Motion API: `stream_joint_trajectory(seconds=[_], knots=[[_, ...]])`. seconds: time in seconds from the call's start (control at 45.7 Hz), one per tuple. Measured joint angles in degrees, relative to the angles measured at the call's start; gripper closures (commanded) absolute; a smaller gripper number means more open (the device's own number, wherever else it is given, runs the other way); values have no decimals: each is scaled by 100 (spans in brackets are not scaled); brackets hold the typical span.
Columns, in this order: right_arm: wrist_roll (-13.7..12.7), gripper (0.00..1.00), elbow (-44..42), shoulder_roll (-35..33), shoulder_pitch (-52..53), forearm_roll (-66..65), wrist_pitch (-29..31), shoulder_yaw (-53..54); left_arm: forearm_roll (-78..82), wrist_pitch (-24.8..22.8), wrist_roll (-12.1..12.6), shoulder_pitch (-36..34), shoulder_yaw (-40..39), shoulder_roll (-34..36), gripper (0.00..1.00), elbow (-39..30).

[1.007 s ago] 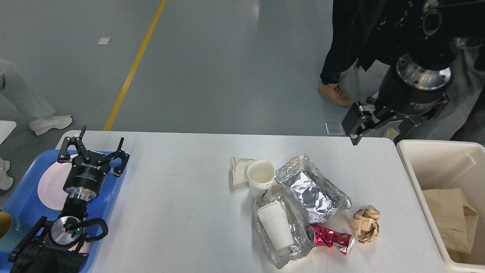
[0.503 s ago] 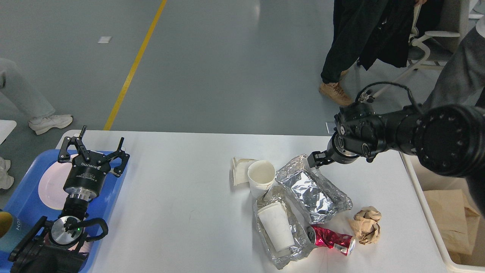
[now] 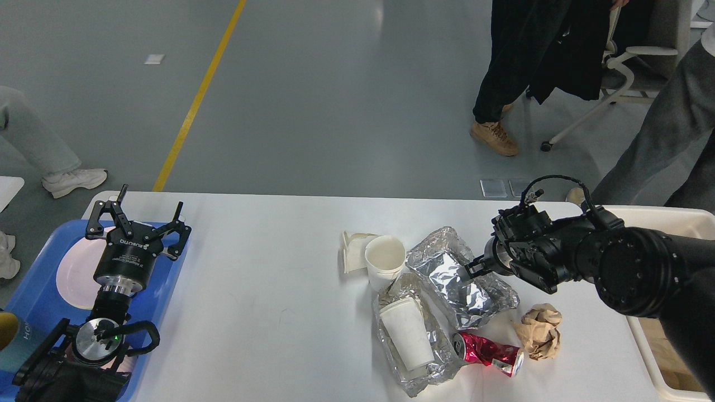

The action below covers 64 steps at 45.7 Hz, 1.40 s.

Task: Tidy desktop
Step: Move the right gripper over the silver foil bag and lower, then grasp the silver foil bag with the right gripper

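Crushed red can [image 3: 487, 353] and crumpled paper ball [image 3: 539, 329] seen nearest, on desktop [image 3: 268, 290]. Litter clustered right of centre. Foil tray [image 3: 461, 279] laid diagonally, long axis far-left to near-right, directly under right gripper [image 3: 473, 269]; finger spread cannot be told, nothing seen held. Left gripper [image 3: 137, 220] spread wide, empty, well apart over blue tray [image 3: 167, 279]. Right arm judged nearer.

Beyond my table, a grey floor [image 3: 335, 100] carries a yellow line [image 3: 196, 100]; an office chair [image 3: 620, 61] stands at the far right.
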Motion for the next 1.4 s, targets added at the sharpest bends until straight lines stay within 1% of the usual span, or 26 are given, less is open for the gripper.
stream_joint_trajectory(seconds=[0.175, 0.241, 0.263, 0.35, 0.372, 0.394, 0.459, 0.481, 0.678, 0.853, 1.007, 1.203, 1.4], knots=[[-28, 4, -155, 13, -198, 0, -46, 10, 0, 0, -4, 0, 0, -1, 4, 0], [-32, 6, -164, 27, -240, 23, -100, 26, 0, 0, -4, 0, 0, -1, 4, 0], [-34, 9, -165, 30, -246, 28, -127, 29, 0, 0, -4, 0, 0, -1, 4, 0], [-47, 24, -168, 41, -301, 48, -286, 36, 0, 0, -4, 0, 0, -1, 4, 0], [-49, 29, -168, 42, -324, 53, -325, 38, 0, 0, -4, 0, 0, -1, 4, 0], [-50, 36, -168, 42, -342, 57, -351, 40, 0, 0, -4, 0, 0, -1, 4, 0], [-53, 43, -173, 42, -399, 66, -424, 50, 0, 0, -4, 0, 0, -1, 4, 0], [-59, 47, -173, 40, -418, 67, -434, 51, 0, 0, -3, 0, 0, -1, 4, 0], [-248, 100, -171, 35, -496, 74, -451, 65, 0, 0, -3, 0, 0, 2, 4, 0], [-412, 100, -140, 34, -503, 131, -379, 92, 0, 0, -3, 0, 0, 5, 4, 0], [-496, 100, -114, 33, -475, 375, -322, 95, 0, 0, -3, 0, 0, 0, 4, 0], [-711, 100, -97, 30, -444, 839, -309, 184, 0, 0, -2, 0, 0, 0, 4, 0], [-729, 100, -96, 1, -415, 964, -233, 268, 0, 0, 1, 1, 0, -1, 4, 0]])
